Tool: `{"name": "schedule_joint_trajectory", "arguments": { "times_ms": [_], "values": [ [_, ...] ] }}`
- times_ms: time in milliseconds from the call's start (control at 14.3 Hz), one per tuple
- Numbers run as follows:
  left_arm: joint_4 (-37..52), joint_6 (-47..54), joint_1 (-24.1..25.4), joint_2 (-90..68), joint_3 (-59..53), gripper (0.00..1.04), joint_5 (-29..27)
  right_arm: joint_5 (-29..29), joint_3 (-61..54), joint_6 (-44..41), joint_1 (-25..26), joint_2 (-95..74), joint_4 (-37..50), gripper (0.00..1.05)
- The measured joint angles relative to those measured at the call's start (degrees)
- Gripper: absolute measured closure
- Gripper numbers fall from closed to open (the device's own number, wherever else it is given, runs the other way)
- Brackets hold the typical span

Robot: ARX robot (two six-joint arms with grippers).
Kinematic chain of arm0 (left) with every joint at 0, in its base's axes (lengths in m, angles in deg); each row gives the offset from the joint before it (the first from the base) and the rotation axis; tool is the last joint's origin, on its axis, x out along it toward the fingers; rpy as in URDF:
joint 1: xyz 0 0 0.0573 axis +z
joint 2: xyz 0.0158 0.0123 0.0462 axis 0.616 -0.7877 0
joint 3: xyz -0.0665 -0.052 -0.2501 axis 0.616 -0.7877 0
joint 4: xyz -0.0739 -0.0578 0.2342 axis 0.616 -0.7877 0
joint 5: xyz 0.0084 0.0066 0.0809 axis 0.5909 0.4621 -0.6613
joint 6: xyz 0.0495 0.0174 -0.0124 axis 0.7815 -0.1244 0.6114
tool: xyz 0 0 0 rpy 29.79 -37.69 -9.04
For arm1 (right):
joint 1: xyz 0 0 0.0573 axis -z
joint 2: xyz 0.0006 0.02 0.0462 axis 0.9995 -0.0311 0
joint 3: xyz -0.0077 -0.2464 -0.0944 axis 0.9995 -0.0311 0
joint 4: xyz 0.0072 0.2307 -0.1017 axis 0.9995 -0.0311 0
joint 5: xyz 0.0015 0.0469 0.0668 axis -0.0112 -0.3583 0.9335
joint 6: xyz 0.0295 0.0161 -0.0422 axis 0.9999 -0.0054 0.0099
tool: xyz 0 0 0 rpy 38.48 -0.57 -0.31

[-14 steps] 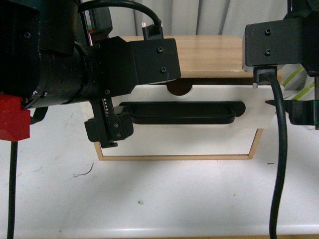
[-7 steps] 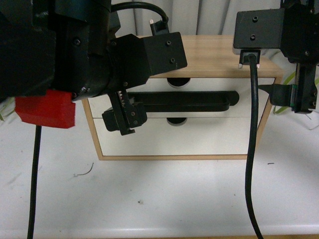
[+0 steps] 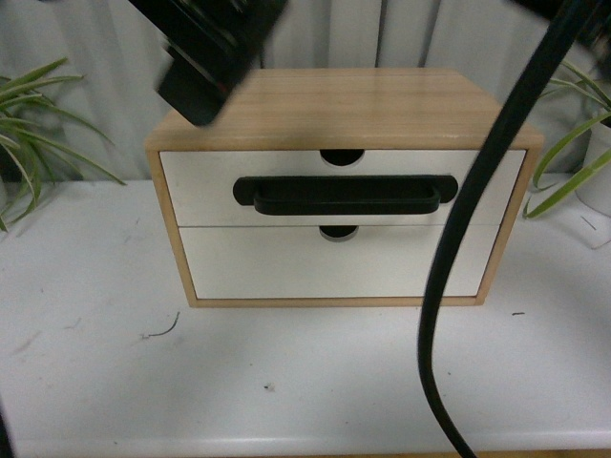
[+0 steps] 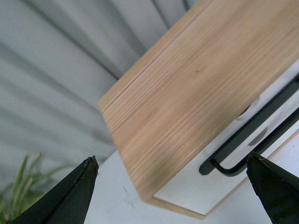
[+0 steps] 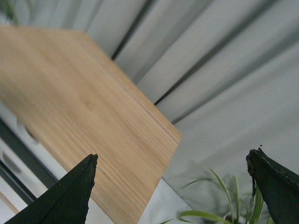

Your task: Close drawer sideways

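Note:
The drawer (image 3: 200, 186) is the upper one in a light wood cabinet (image 3: 325, 105). Its white front sits flush with the cabinet face, with the long black bar handle (image 3: 339, 196) and the half-round notch (image 3: 342, 156) showing. Part of my left arm (image 3: 205, 48) shows blurred above the cabinet's left corner. In the left wrist view my left gripper (image 4: 171, 158) is open and empty, above the cabinet top (image 4: 196, 79), with the handle (image 4: 252, 135) below. In the right wrist view my right gripper (image 5: 173, 154) is open and empty above the cabinet top (image 5: 70, 107).
A plain white drawer front (image 3: 382, 267) without a handle sits below. The cabinet stands on a white table (image 3: 286, 382). Green plants stand at the left (image 3: 38, 124) and the right (image 3: 573, 162). My right arm's black cable (image 3: 458, 248) hangs across the view. Grey curtains hang behind.
The drawer has gone from pulled out to flush in the cabinet. Both arms have risen up and away from the drawer front, mostly out of the front view.

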Motion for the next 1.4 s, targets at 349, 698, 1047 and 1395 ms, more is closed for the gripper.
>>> {"name": "schedule_joint_trajectory", "arguments": {
  "times_ms": [349, 698, 1047, 1395],
  "values": [
    [-7.0, -26.6, 10.4, 22.9, -12.6, 0.07, -1.2, -8.7, -16.2, 44.2, 3.1, 22.3, -0.4, 0.13],
    [6.5, -30.8, 26.4, 44.5, -35.5, 0.73, 10.3, -18.6, -37.1, 42.6, 3.6, 59.1, -15.8, 0.82],
    [7.6, -30.9, 26.2, 52.4, -44.0, 1.03, 10.8, -11.5, -43.0, 42.2, 11.0, 64.7, -15.9, 1.03],
    [5.5, -30.9, 26.2, 58.6, -48.0, 1.03, 10.8, -11.5, -45.7, 42.2, 11.0, 74.4, -22.7, 1.03]
  ]
}}
